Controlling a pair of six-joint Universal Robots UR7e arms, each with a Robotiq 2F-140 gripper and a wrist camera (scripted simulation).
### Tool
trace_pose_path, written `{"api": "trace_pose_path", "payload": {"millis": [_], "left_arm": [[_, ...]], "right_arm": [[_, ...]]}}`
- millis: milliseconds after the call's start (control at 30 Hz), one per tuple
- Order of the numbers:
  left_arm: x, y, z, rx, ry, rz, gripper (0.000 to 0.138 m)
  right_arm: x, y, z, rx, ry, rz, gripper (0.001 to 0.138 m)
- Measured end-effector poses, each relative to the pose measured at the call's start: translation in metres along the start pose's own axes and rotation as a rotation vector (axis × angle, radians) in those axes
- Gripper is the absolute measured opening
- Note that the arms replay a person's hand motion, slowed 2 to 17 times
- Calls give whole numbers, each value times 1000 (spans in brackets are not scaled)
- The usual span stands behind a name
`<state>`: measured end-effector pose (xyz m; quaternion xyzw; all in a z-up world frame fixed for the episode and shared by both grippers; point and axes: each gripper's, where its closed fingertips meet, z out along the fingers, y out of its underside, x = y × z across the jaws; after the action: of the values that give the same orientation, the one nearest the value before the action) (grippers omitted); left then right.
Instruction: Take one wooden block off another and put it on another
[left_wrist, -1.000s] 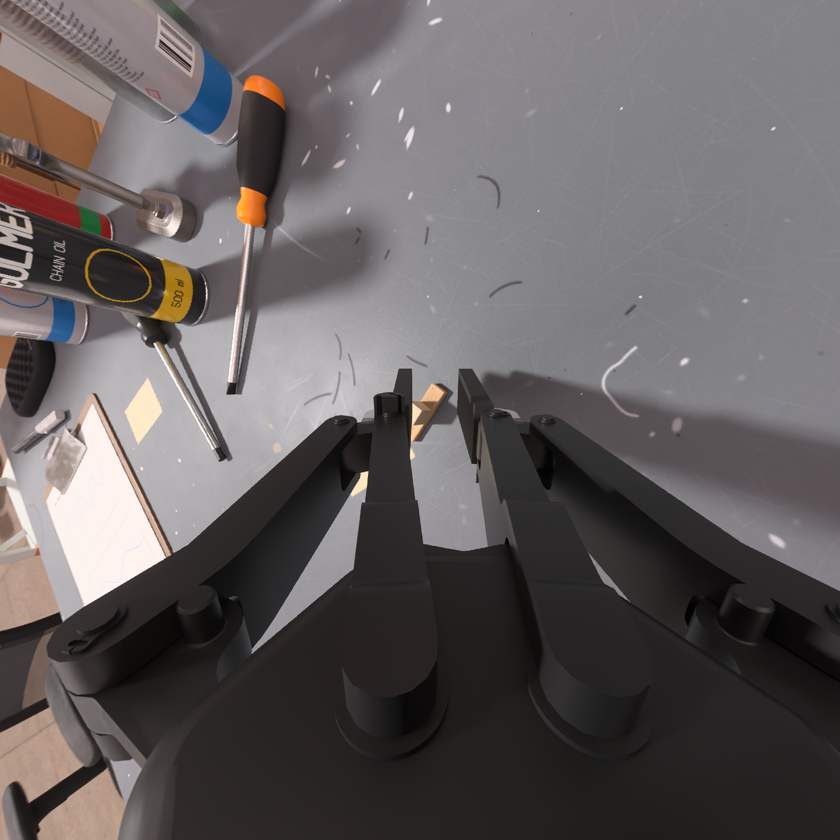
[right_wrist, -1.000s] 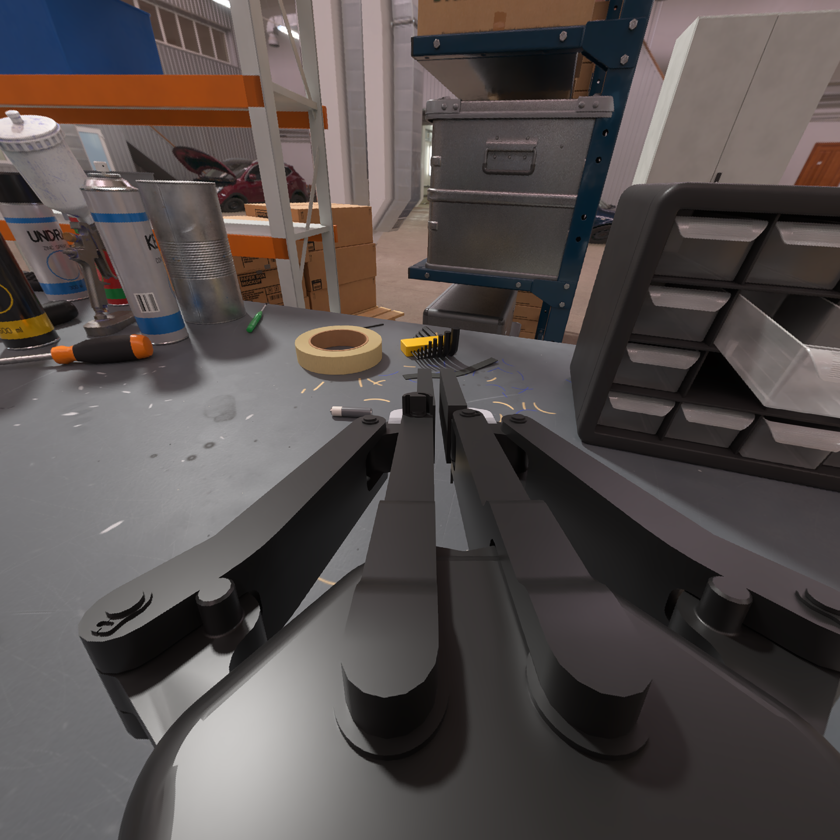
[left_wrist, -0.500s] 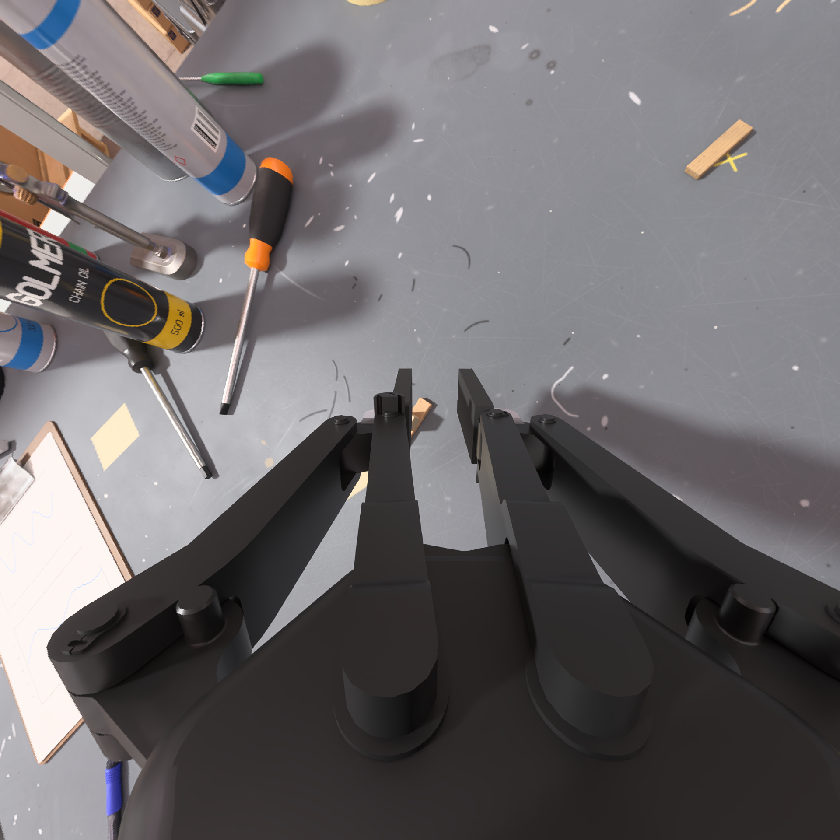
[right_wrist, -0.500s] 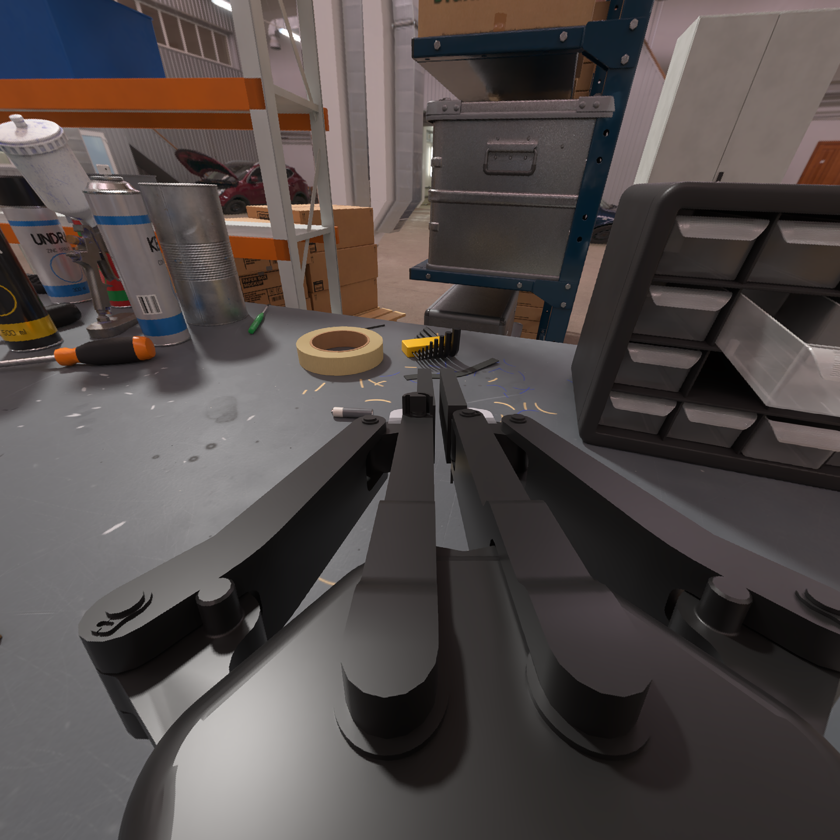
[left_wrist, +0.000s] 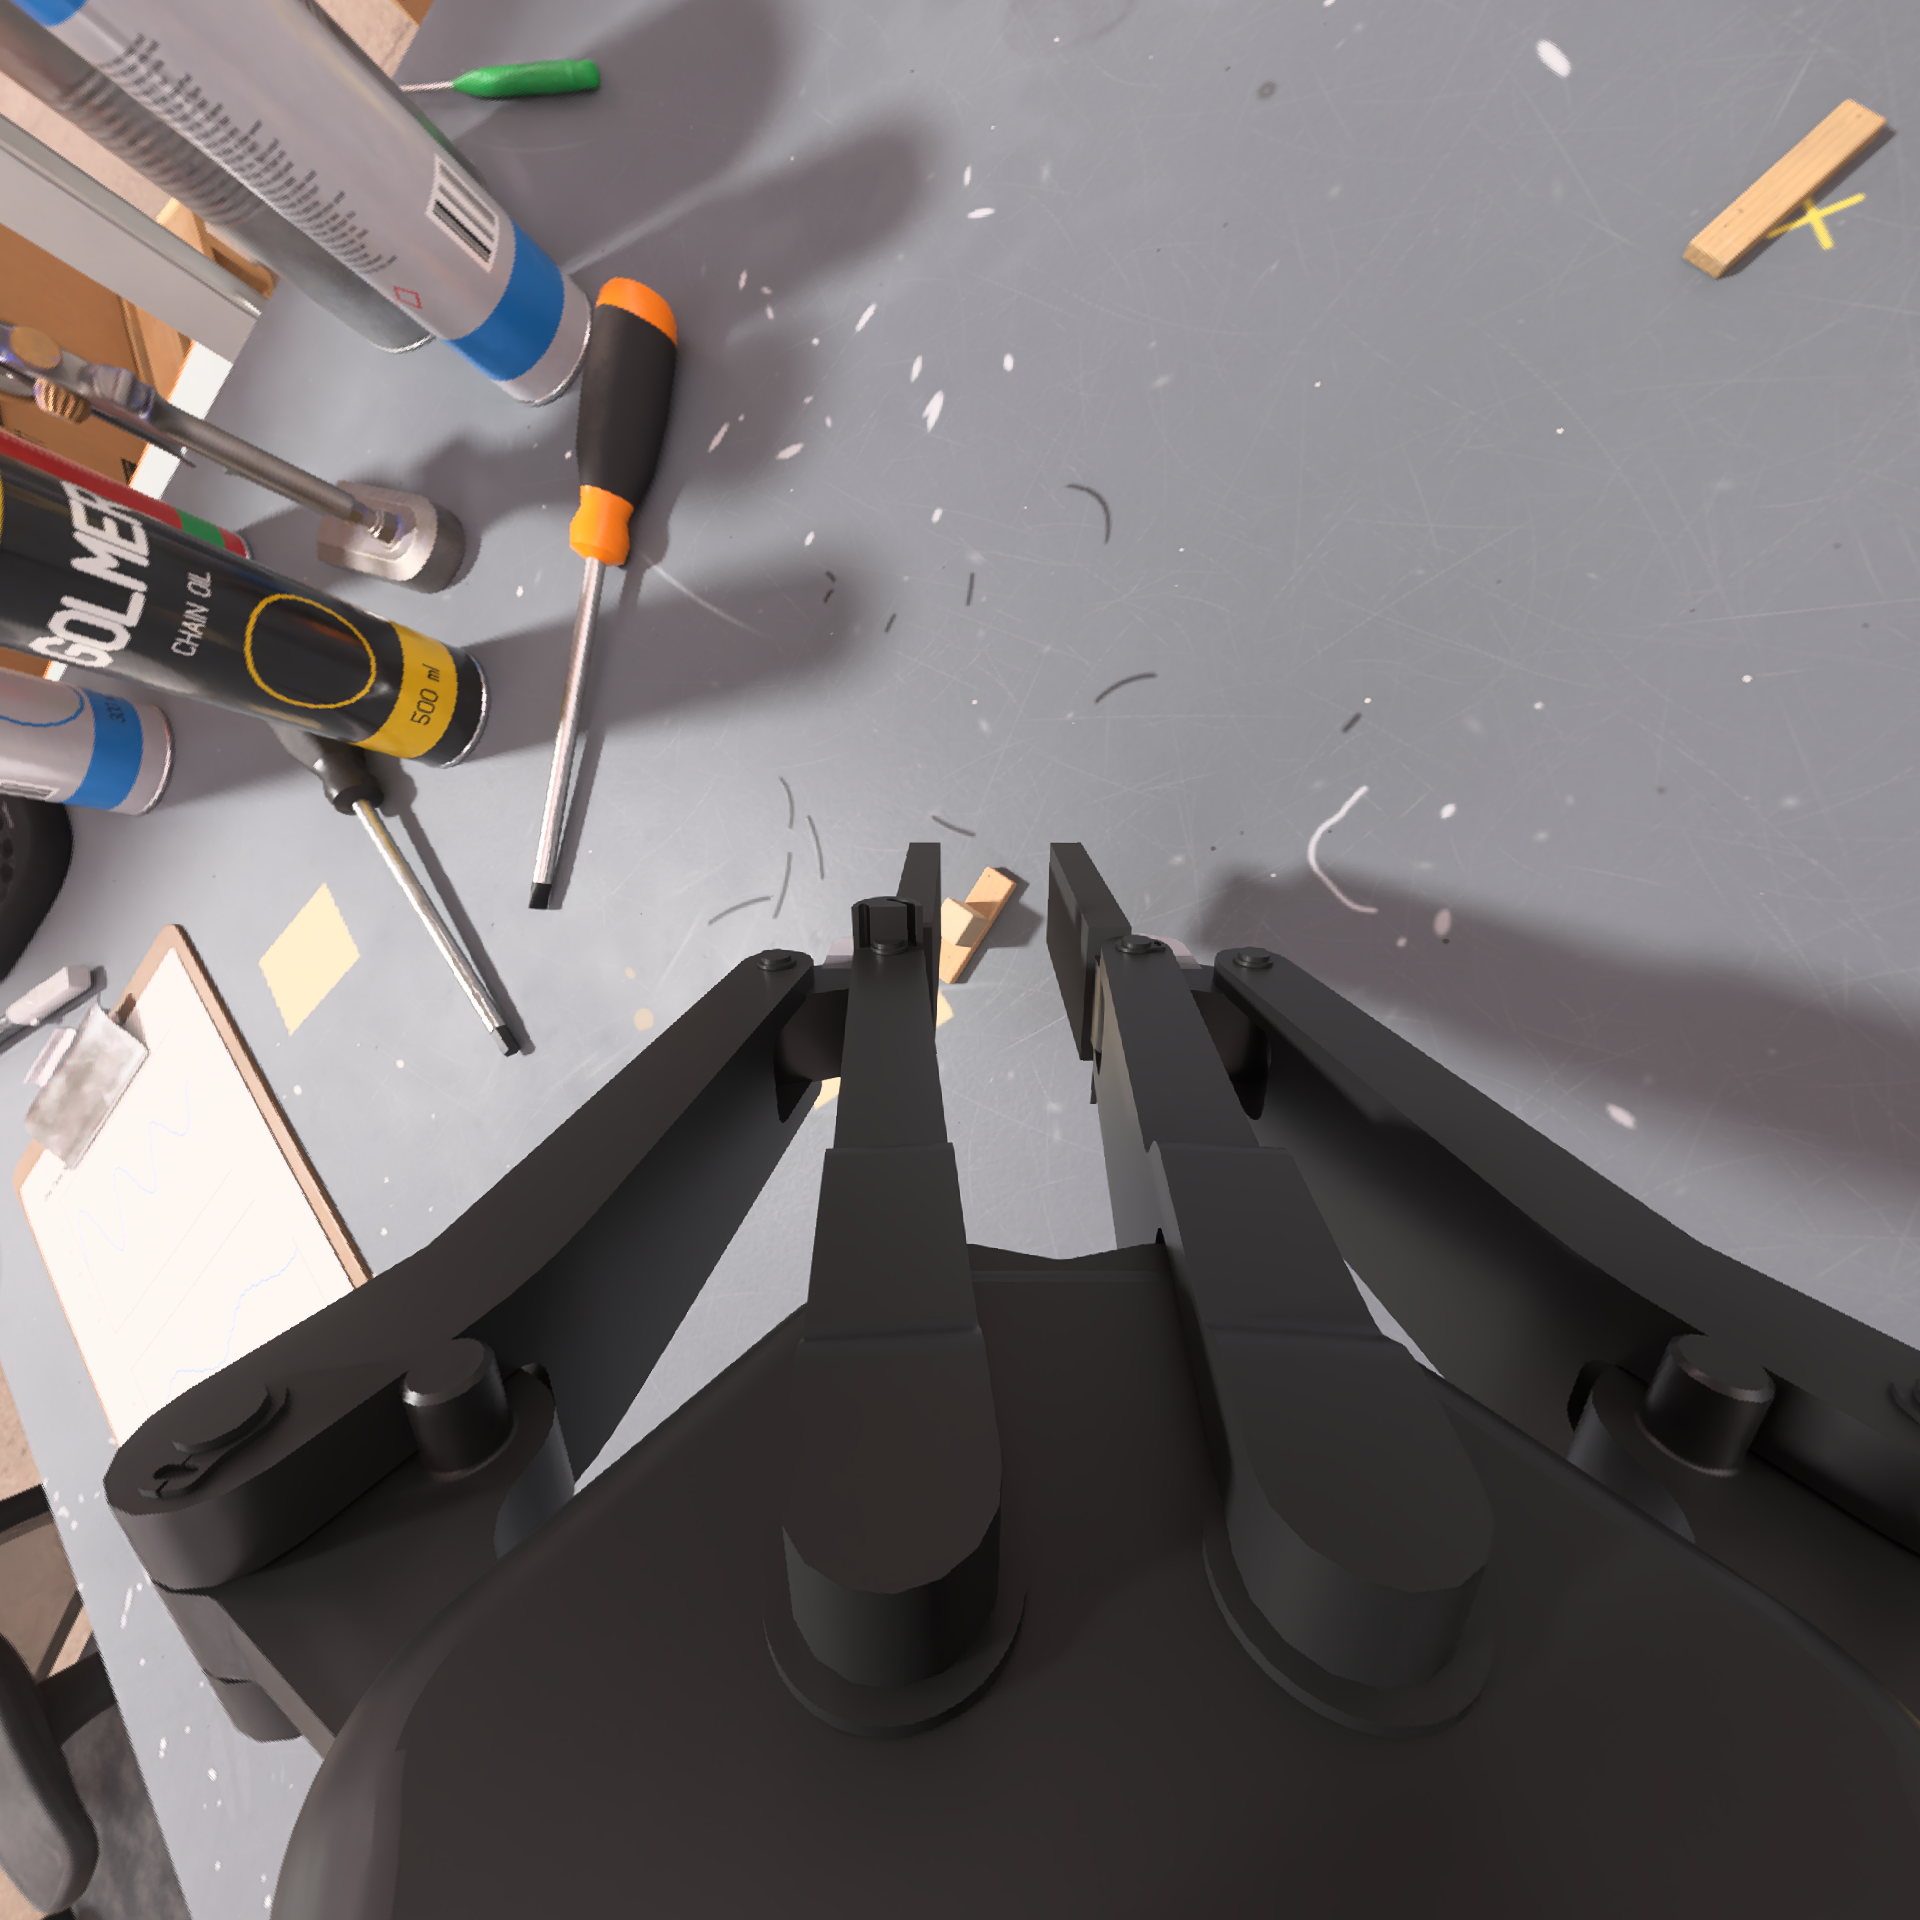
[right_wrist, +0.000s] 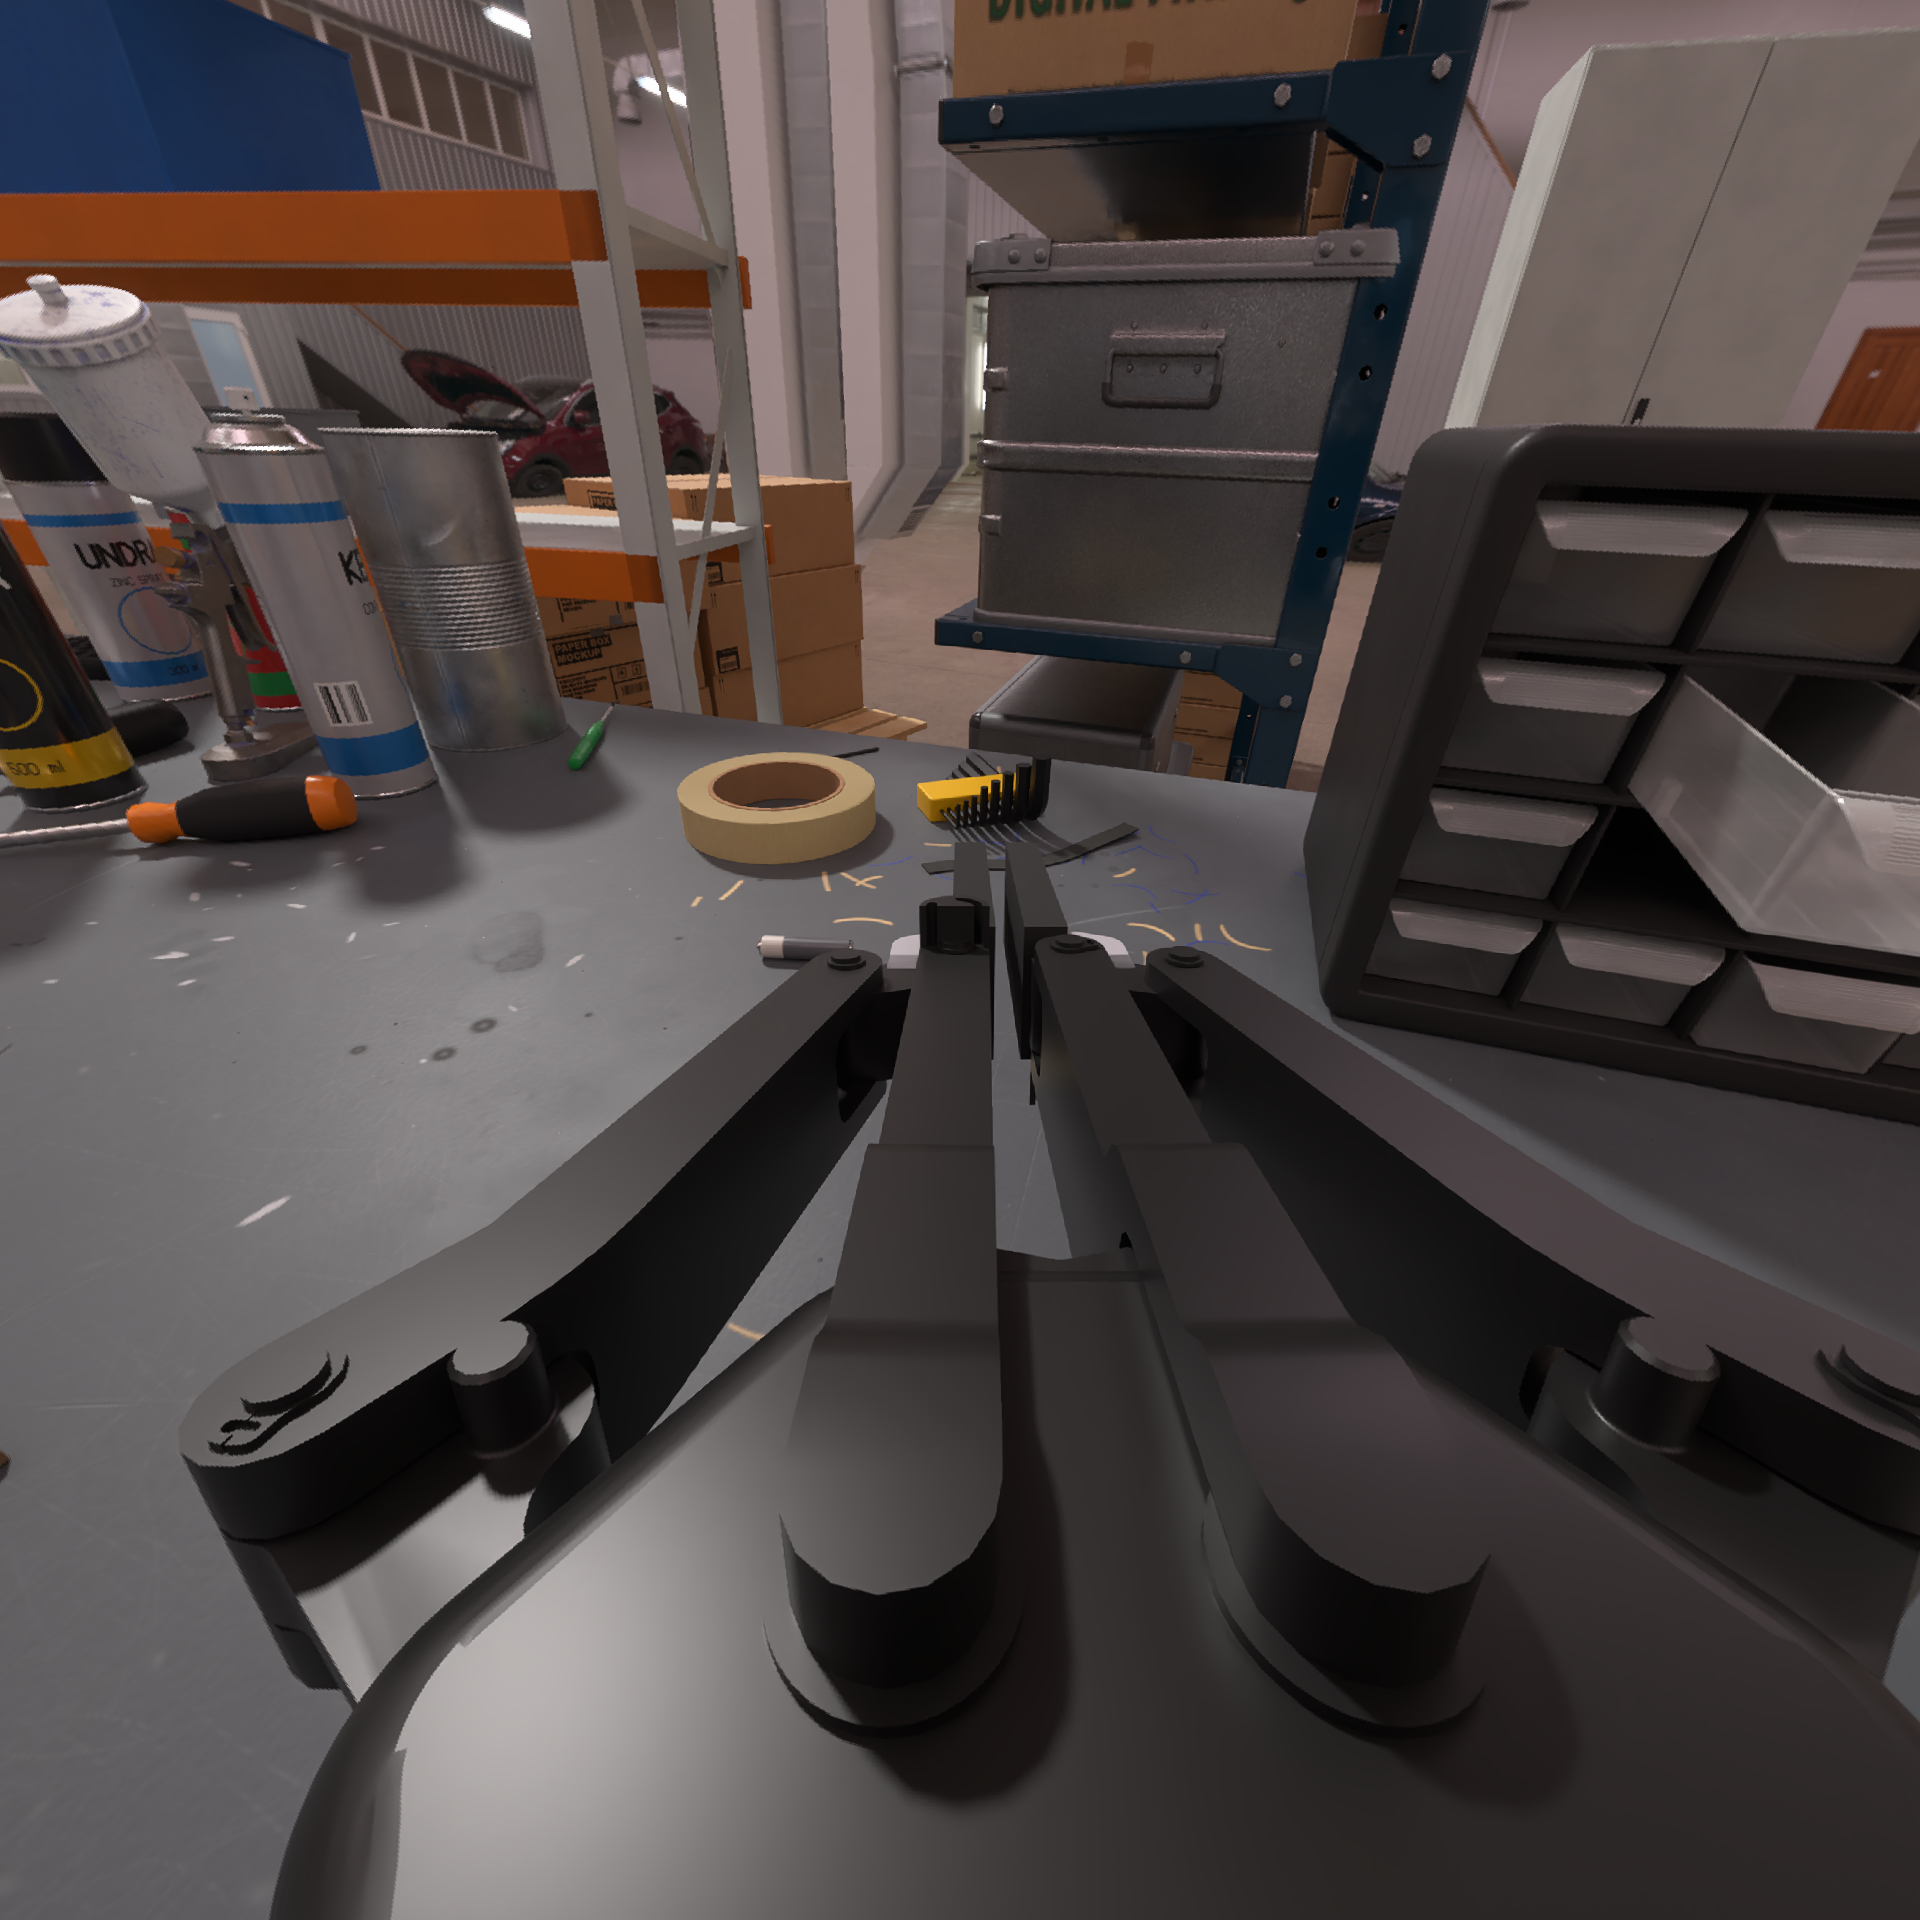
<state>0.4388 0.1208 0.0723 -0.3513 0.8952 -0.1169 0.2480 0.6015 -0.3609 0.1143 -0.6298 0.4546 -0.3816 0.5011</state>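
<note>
In the left wrist view, small pale wooden blocks lie stepped one on another on the grey table. They show in the gap between my fingers and are partly hidden behind the left finger. My left gripper hovers above them, its jaws narrowly apart with nothing between them. Another flat wooden block lies far off at the upper right beside a yellow cross mark. My right gripper is shut and empty, low over the table; no wooden block shows in its view.
Left of the left gripper are spray cans, an orange-and-black screwdriver, a thin driver and a clipboard. Ahead of the right gripper are a tape roll, a hex key set and a black drawer cabinet.
The left wrist view first pulled back and swung, bringing the far block into sight, then came a little closer. The stepped blocks show more between the fingers. The right gripper barely moved.
</note>
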Motion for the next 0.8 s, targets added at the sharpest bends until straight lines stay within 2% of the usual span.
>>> {"api": "trace_pose_path", "payload": {"millis": [367,800], "left_arm": [[13,0,4,27,17,23,28],[19,3,9,26,-3,44,28]], "right_arm": [[1,0,0,-1,3,7,5],[-1,1,1,-5,1,0,5]]}}
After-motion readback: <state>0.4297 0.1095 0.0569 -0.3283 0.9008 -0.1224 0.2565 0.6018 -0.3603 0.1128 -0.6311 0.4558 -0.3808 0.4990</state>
